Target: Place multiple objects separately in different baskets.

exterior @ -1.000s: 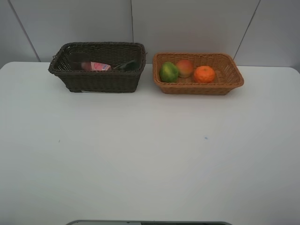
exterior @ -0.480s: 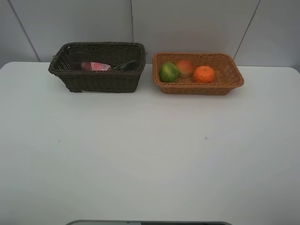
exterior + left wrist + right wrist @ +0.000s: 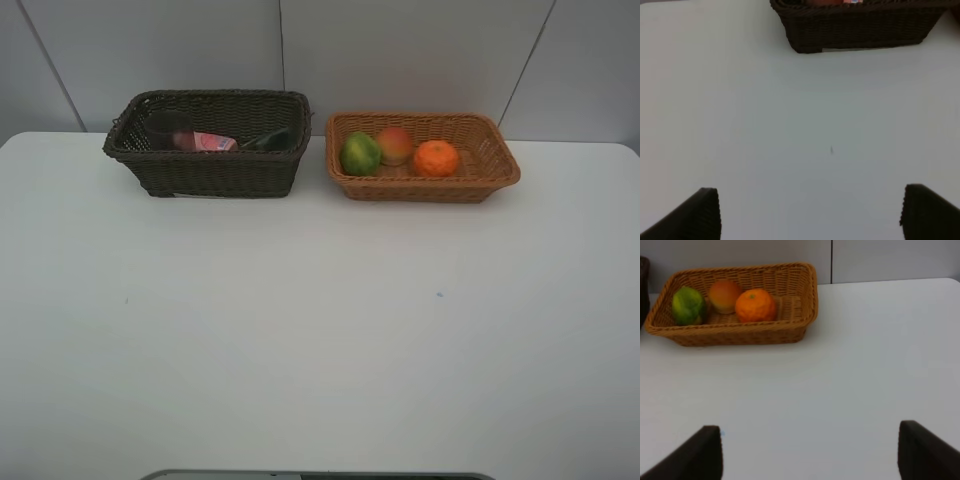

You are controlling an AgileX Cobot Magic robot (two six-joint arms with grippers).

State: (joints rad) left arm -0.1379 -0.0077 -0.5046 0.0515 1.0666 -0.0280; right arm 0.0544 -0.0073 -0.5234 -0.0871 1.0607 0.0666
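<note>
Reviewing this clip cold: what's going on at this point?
Nothing is being handled. Both grippers, left and right, are open and empty over bare table. The tan basket holds the green fruit, reddish fruit and orange; the dark basket holds a pink bottle and darker items.

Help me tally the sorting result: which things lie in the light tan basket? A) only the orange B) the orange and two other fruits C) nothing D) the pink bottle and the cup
B: the tan basket holds the orange, the green-yellow fruit and the red-yellow fruit.
</note>
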